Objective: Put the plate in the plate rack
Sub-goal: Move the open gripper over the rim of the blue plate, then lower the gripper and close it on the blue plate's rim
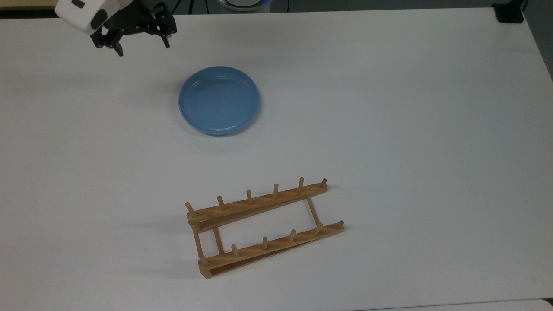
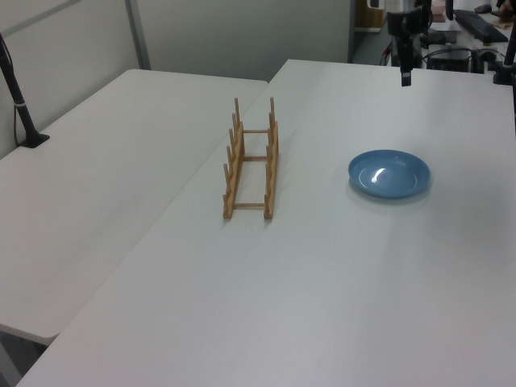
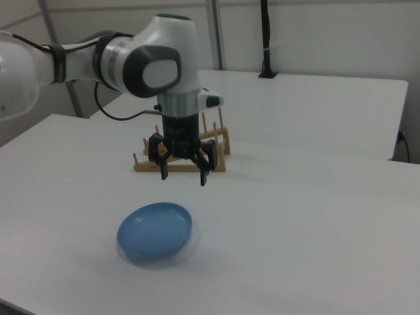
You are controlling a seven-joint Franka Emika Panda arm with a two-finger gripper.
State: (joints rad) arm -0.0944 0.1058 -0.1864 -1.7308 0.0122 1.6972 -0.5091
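Note:
The light-blue plate [image 1: 219, 100] lies flat on the white table, empty, left of centre in the top view. The wooden plate rack [image 1: 255, 202] stands nearer the top view's bottom edge, angled, with nothing between its pegs. My gripper [image 1: 143, 49] hangs open above the table, up and to the left of the plate in the top view, holding nothing. In the left view the plate [image 2: 389, 173] sits right of the rack [image 2: 271, 173], with the gripper [image 2: 405, 76] beyond it. In the right view the gripper [image 3: 184, 178] hovers clear of the plate [image 3: 155, 230], partly hiding the rack [image 3: 216, 146].
A second white table adjoins on the left view's left, with a black clamped post [image 2: 20, 105] at its edge. A black mount [image 1: 510, 13] sits at the top view's upper right corner. Wide bare tabletop [image 1: 410, 129] lies to the top view's right.

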